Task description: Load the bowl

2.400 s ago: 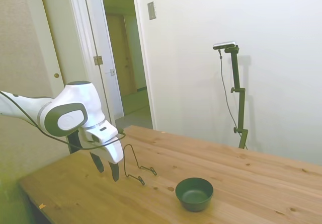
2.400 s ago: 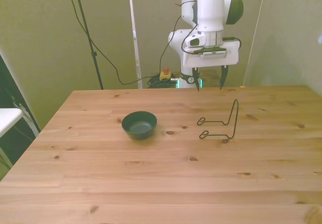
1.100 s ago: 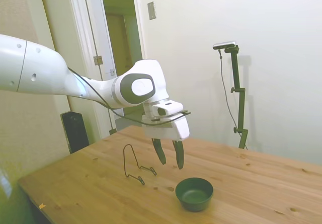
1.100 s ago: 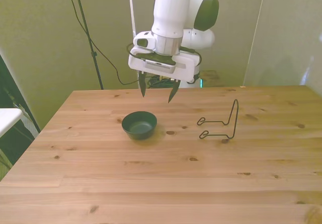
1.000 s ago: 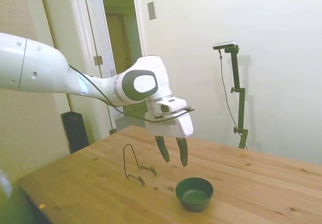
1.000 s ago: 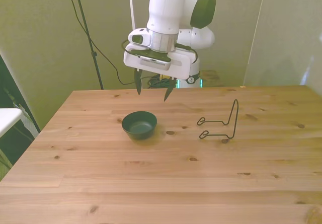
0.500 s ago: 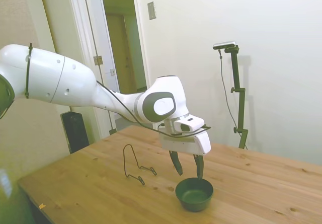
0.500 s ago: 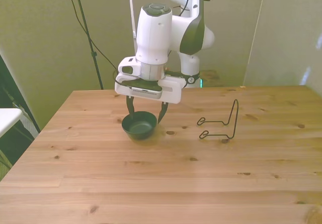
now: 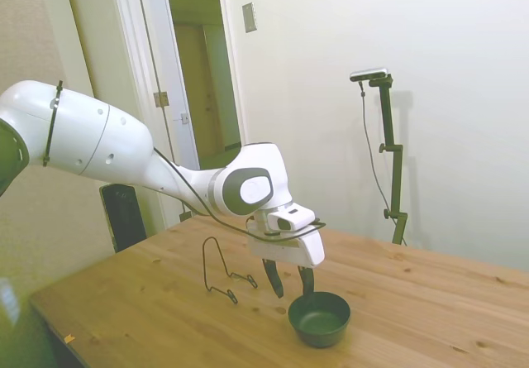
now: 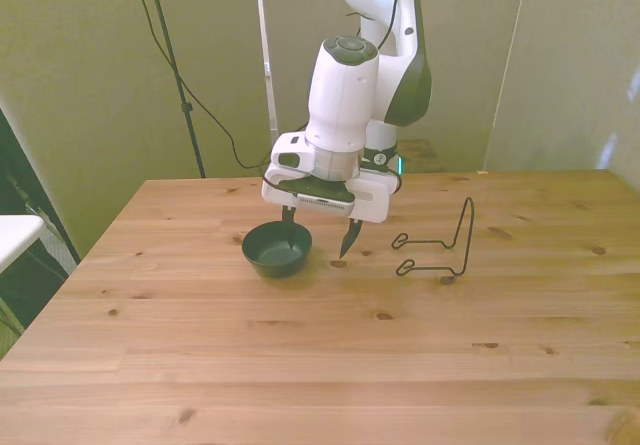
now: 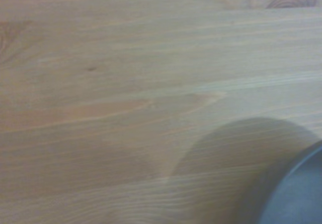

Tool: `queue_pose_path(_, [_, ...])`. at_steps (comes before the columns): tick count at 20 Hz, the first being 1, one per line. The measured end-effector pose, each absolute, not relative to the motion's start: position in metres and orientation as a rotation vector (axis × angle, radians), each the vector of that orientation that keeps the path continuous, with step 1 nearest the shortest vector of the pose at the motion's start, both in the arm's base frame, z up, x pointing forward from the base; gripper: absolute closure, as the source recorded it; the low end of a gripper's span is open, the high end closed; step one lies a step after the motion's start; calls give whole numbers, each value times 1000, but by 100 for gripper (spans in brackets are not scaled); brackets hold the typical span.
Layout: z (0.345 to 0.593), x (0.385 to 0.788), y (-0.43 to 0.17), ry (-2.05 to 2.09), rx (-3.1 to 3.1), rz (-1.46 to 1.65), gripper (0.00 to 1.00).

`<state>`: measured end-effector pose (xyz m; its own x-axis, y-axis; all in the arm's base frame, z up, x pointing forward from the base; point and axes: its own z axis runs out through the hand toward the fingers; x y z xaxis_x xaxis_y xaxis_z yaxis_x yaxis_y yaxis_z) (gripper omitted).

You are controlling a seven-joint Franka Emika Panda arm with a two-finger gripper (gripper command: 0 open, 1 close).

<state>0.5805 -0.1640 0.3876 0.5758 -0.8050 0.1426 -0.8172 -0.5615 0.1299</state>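
The small, round, smooth dark green bowl (image 10: 277, 248) sits upright on the light pine wooden counter (image 10: 320, 365), left of centre in the front view and low and right of centre in the side view (image 9: 319, 318). Nothing is visible inside it.

The white two-finger hand (image 10: 316, 235) hangs low over the counter at the bowl's rim, its dark fingers pointing down and spread wide with nothing between them. In the front view one finger (image 10: 288, 227) comes down over the bowl's opening near its rim on the front view's right, and the other finger (image 10: 345, 240) comes down outside the bowl, over bare wood between the bowl and the rack. Whether either fingertip touches the bowl or the counter cannot be told. In the side view the hand (image 9: 288, 281) stands just left of the bowl, its fingertips about level with the rim.

A thin black wire rack (image 10: 440, 245) stands on the counter right of centre in the front view, well apart from the bowl; in the side view it (image 9: 221, 269) is left of the hand.

The blurred wrist view shows mostly wood grain (image 11: 126, 83), with a curved piece of the bowl's rim (image 11: 297, 194) at the lower right corner and a soft shadow beside it.
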Motion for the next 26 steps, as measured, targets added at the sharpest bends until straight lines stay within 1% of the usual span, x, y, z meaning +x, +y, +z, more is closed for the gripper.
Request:
queue_pose_path(5, [437,576,-179,-1422,2589,116,0])
queue_pose_path(7, [444,575,-179,-1443,2572,98,0])
queue_pose_path(9, [439,577,-177,-1442,2563,86,0])
queue_pose_path(15, [410,587,-175,-1423,2551,53,0])
queue_pose_path(20, [396,591,-171,-1431,2537,41,0])
queue_pose_path(24, [369,597,-174,-1435,2522,21,0])
queue_pose_path(26, [360,600,-177,-1436,2514,11,0])
